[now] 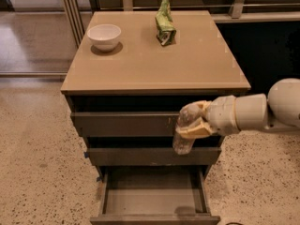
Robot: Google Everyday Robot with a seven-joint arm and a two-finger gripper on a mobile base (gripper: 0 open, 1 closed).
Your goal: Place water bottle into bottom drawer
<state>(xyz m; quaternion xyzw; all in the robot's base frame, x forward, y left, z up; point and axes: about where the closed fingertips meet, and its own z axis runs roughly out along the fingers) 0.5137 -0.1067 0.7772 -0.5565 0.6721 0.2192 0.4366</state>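
Observation:
The water bottle (184, 134) is a small clear ribbed plastic bottle, held upright in front of the cabinet's upper drawer fronts, right of centre. My gripper (196, 121) comes in from the right on a white arm, and its tan fingers are shut around the bottle's upper body. The bottom drawer (154, 201) is pulled open below, grey-brown with a flat bare floor. The bottle hangs above the drawer's right part, well above its floor.
On the cabinet top (154, 60) stand a white bowl (104, 35) at the back left and a green foil snack bag (164, 20) at the back centre. Two shut drawer fronts (122, 124) lie above the open one. Speckled floor surrounds the cabinet.

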